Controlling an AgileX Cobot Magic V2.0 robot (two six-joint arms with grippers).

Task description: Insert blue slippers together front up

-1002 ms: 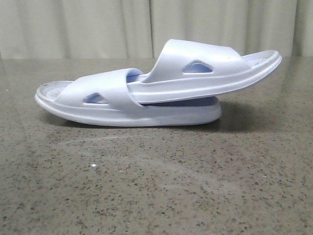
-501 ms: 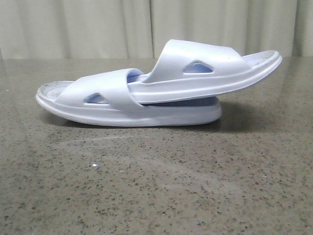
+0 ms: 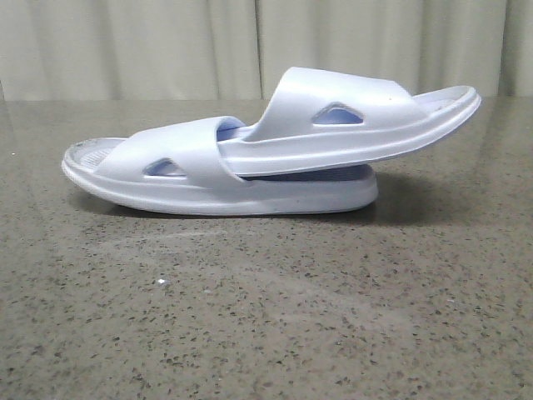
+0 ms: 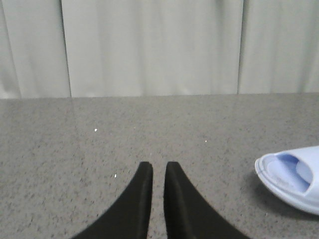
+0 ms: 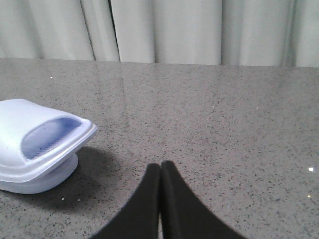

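Front view shows the blue slippers nested together across the middle of the frame on the speckled grey table. One slipper lies flat, its toe at the left; the second has its end tucked under the first one's strap and rises tilted toward the upper right, its far end lifted clear of the surface. Pale curtains fill the top of the frame. No arm appears in this view.

Left wrist view has the left gripper at lower centre, its dark fingers nearly together with only a thin slit between them, holding nothing; a slipper end shows at the right edge.

Right wrist view has the right gripper at the bottom, fingers pressed together and empty, with the slippers' stacked ends at the left.
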